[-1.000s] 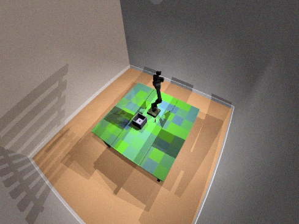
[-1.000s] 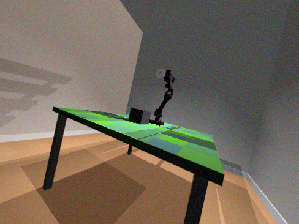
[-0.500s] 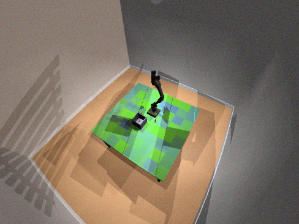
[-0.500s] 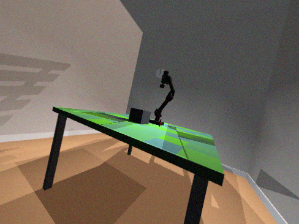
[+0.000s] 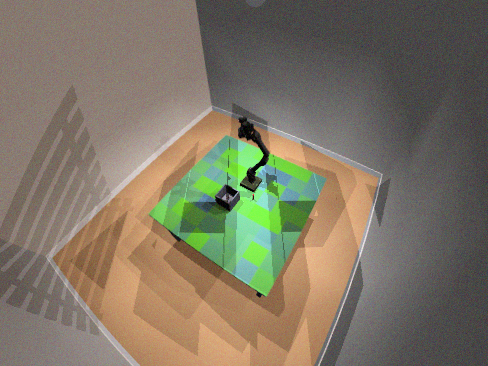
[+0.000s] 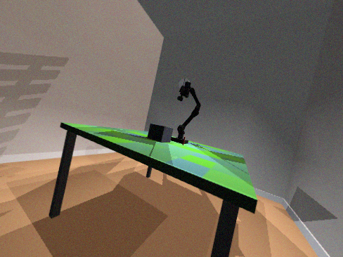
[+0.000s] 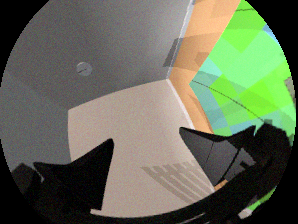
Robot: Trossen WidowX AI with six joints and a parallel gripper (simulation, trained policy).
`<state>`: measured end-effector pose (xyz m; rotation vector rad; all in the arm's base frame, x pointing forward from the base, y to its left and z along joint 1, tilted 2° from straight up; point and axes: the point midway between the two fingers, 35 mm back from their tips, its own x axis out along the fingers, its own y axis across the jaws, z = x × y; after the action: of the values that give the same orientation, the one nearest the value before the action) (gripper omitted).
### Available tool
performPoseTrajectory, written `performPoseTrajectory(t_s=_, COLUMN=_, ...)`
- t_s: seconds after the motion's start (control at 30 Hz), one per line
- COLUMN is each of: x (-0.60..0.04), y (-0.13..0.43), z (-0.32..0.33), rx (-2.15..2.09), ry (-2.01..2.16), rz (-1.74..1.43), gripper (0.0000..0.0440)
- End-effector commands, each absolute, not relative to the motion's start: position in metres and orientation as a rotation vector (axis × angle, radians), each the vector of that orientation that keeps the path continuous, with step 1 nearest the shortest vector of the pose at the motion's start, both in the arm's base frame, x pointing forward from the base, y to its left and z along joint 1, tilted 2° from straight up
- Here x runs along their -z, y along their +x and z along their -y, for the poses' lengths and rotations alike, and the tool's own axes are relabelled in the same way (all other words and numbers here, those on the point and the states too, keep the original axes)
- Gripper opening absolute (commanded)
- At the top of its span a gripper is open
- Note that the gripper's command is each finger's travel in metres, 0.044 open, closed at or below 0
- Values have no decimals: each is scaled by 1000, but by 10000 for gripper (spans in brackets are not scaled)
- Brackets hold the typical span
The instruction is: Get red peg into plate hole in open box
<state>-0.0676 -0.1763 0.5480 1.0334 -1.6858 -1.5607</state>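
Top view: red peg (image 5: 253, 197) (image 6: 184, 140) stands outside the box (image 5: 227, 198) (image 6: 159, 133); gripper (image 5: 243, 120) (image 6: 180, 98) (image 7: 147, 136) raised, jaws wide apart, nothing held. Grasp, lowering, insertion all remain.

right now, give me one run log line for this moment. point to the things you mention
tool (image 5: 243, 121) (image 6: 180, 97) (image 7: 147, 136): open, holding nothing, raised above table | red peg (image 5: 253, 197) (image 6: 184, 140): on table, outside box | open box (image 5: 221, 200) (image 6: 159, 133): on table
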Motion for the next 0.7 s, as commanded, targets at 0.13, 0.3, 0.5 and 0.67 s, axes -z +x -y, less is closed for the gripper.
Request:
performPoseTrajectory(t_s=0.13, x=-537, y=-33, z=196, rx=1428, ry=1211, rz=1590, gripper=440)
performPoseTrajectory(t_s=0.3, x=-529, y=-8, z=204, rx=1340, ry=1330, rz=1517, gripper=440)
performPoseTrajectory(t_s=0.5, x=-519, y=23, z=210, rx=1241, ry=1465, rz=1426, gripper=440)
performPoseTrajectory(t_s=0.67, x=-510, y=49, z=211, rx=1164, ry=1573, rz=1345, gripper=440)
